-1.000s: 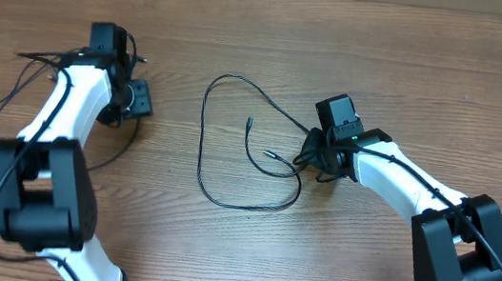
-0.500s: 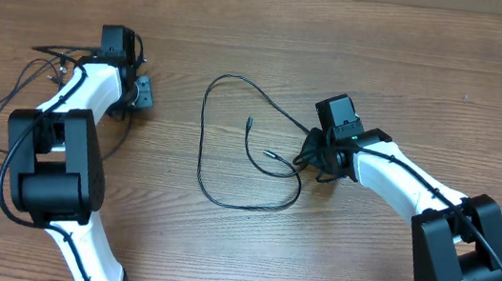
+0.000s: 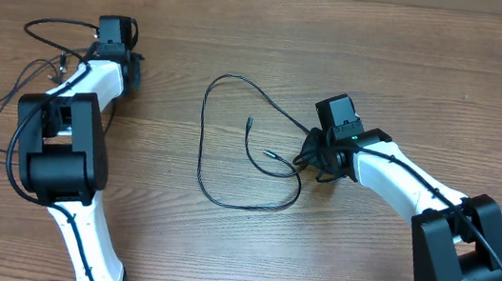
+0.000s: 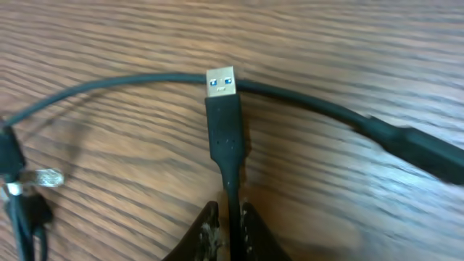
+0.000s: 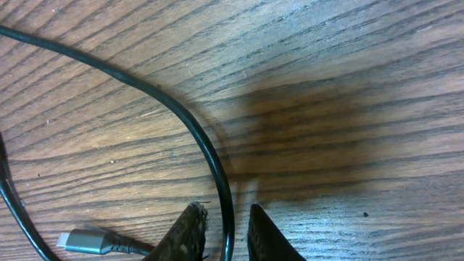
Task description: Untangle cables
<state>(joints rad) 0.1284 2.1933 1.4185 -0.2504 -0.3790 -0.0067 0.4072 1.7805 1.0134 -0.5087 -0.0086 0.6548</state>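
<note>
Left gripper point(image 4: 228, 233): jaws clenched on the USB-A cable point(image 4: 225, 145), pinching the cord just behind the plug body. The plug points straight away from the fingertips, metal end outward. In the wrist view the plug tip overlaps a second cable point(image 4: 109, 88); can't tell if they touch. That one runs side to side across the table point(image 4: 326, 43) and ends in a thicker moulded piece at the right edge. A small silver connector point(image 4: 40, 177) sits at the left edge. Overhead, this gripper is at the far left of the table. The left tangle point(image 3: 1, 105) of thin cables loops beside and behind it.

Right gripper point(image 5: 225, 235): jaws nearly together, not gripping the loop cable point(image 5: 210, 156), which runs down between the fingertips. A silver plug point(image 5: 87, 241) lies on the wood just left of the fingers. Overhead, this gripper is right of centre and is over the loop cable at its right side. The cable makes one big open loop mid-table. Both its free ends lie inside the loop. The loop is well apart from the left tangle.
</note>
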